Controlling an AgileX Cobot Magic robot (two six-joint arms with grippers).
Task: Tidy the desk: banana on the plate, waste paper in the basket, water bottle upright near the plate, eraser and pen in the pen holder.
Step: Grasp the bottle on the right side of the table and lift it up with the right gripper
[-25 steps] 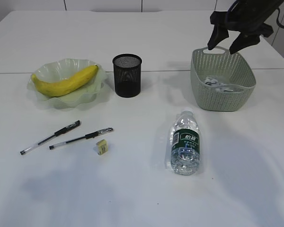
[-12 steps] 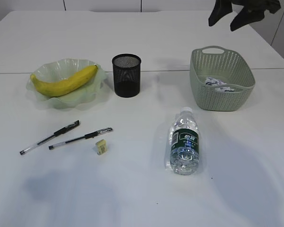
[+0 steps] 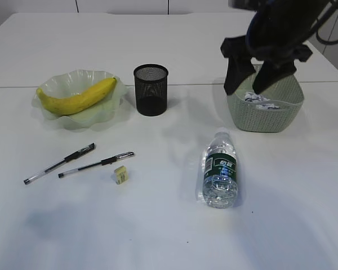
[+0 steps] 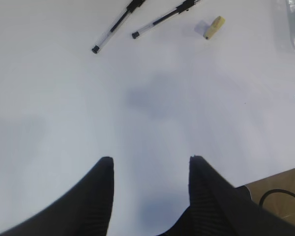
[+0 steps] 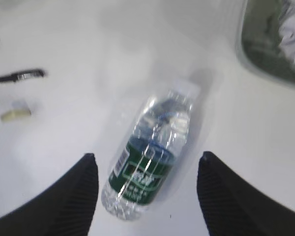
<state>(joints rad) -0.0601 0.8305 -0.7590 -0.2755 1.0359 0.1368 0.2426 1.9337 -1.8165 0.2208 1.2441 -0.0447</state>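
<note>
The banana (image 3: 79,99) lies on the pale green plate (image 3: 114,110). The water bottle (image 3: 219,169) lies on its side mid-table; it also shows in the right wrist view (image 5: 150,158). My right gripper (image 3: 247,84) is open and empty, in the air left of the basket (image 3: 267,115) that holds crumpled paper (image 3: 256,98); its jaws (image 5: 146,162) frame the bottle from above. Two pens (image 3: 96,165) and a yellow eraser (image 3: 120,174) lie at the front left, near the black mesh pen holder (image 3: 151,90). My left gripper (image 4: 150,164) is open and empty above bare table.
In the left wrist view the pens (image 4: 157,18) and eraser (image 4: 213,27) lie far ahead of the jaws. The table's edge and a brown floor strip (image 4: 280,187) show at the lower right. A seam (image 3: 56,86) runs across the table behind the plate.
My right gripper has come leftward from above the basket's far rim to the basket's left side, over the bottle. The objects on the table have not moved.
</note>
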